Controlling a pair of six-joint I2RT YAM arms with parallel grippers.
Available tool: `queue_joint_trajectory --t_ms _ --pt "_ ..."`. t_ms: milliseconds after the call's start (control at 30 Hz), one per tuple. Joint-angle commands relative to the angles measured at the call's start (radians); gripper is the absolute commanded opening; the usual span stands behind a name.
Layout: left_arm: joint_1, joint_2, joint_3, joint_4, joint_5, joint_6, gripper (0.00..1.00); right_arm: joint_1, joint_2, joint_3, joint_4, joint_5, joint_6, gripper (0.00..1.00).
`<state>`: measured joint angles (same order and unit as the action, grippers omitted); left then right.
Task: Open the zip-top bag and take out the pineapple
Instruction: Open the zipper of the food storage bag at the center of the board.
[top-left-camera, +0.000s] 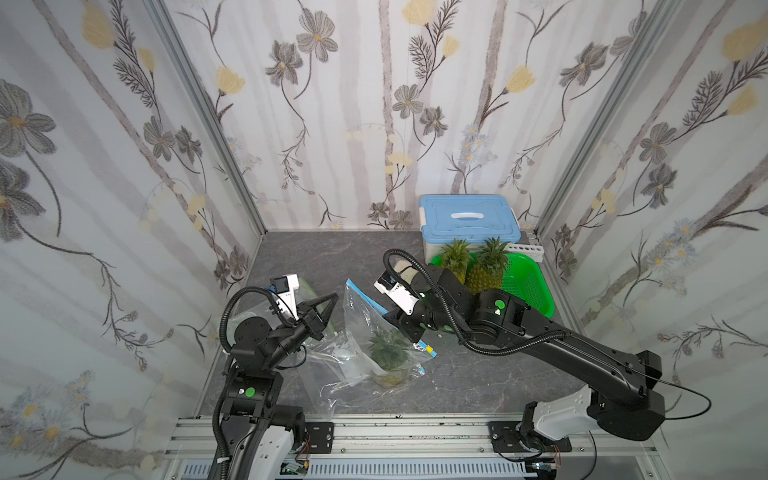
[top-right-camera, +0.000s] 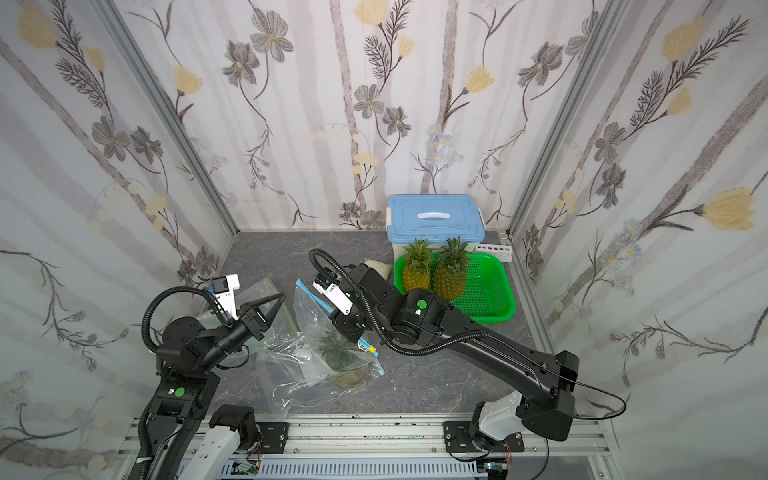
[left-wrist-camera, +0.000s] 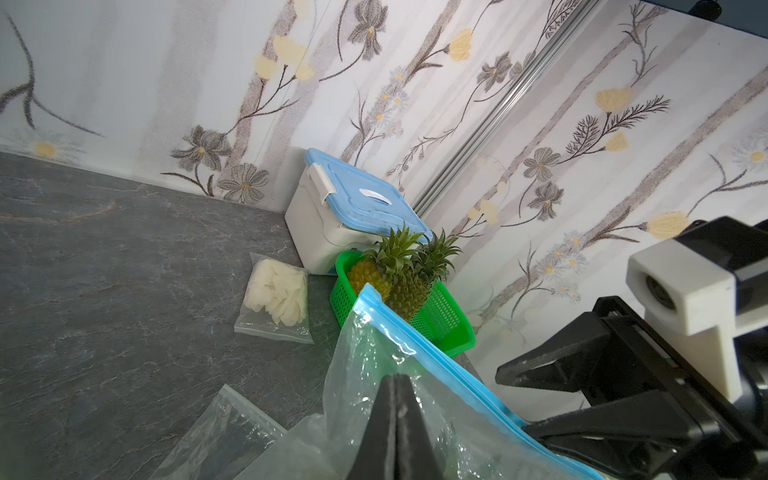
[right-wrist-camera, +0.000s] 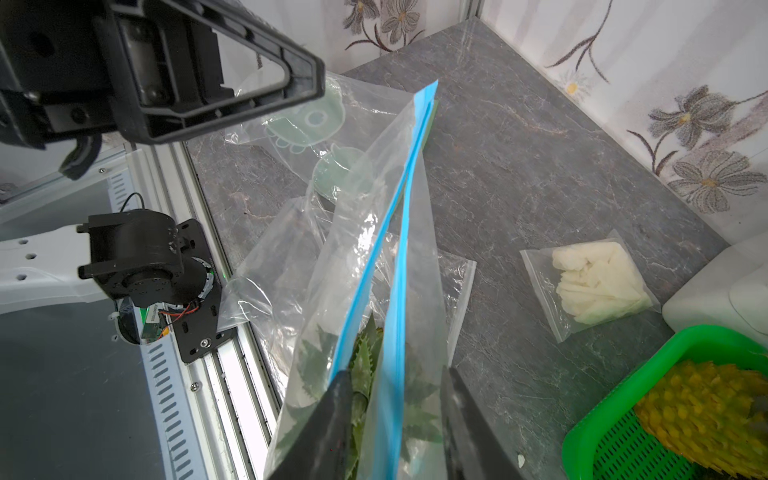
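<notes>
The left gripper (top-left-camera: 333, 296) hung over the near-left part of the counter (top-left-camera: 478, 374), its jaws pressed together on nothing that showed, near the raised corner of the zip-top bag (top-left-camera: 361, 320); the bag stood mid-counter with its mouth lifted and its two blue zip bands (right-wrist-camera: 374, 266) parted into a narrow vee; its film looked thin, limp and slick, likely to slide out of a pinch, so the stiffer zip band seemed the place to take hold; inside, the pineapple (top-left-camera: 388, 353) sat at the bag's bottom on the counter, its long axis near upright and leaning a little, crown toward the mouth and base down; it looked rigid and knobbly, heavy enough to anchor the bag, and probably best taken at the neck below the leaves, since the leaves might bend or tear; the right gripper (right-wrist-camera: 394, 376) reached down into the mouth, jaws standing partly apart astride one zip band without visibly pinching it; further right, a green basket (top-left-camera: 530, 291) held two more pineapples (top-left-camera: 488, 270), well apart from the bag.
</notes>
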<state>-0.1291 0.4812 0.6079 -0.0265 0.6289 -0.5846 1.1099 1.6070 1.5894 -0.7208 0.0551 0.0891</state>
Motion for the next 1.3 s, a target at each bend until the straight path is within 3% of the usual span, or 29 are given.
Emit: queue_joint_trajectory --t_ms 0,300,467,600,700,767,1000,1267 --pt "0.000 -0.006 -0.005 0.013 -0.006 0.013 0.00 0.009 0.026 0.028 0.001 -0.016 -0.004 0.37" --pt "0.000 -0.016 -0.006 0.008 0.003 0.010 0.00 0.022 0.068 0.058 -0.042 0.023 0.007 0.36" --pt "0.000 -0.012 0.002 0.020 0.070 -0.042 0.01 0.020 0.083 0.042 -0.055 0.048 0.023 0.36" --pt "-0.014 0.010 0.014 0.006 0.137 -0.097 0.15 0.021 0.081 0.034 -0.043 0.044 0.027 0.26" --pt "-0.065 0.038 0.035 -0.036 0.148 -0.108 0.24 0.021 0.081 0.034 -0.032 0.040 0.027 0.13" --pt "-0.110 0.056 0.056 -0.063 0.143 -0.100 0.29 0.020 0.081 0.038 -0.029 0.039 0.026 0.10" --pt "-0.310 0.126 0.137 -0.191 0.003 -0.016 0.37 0.021 0.084 0.050 -0.025 0.039 0.025 0.08" --pt "-0.442 0.198 0.180 -0.293 -0.185 0.041 0.42 0.022 0.090 0.070 -0.021 0.050 0.021 0.05"
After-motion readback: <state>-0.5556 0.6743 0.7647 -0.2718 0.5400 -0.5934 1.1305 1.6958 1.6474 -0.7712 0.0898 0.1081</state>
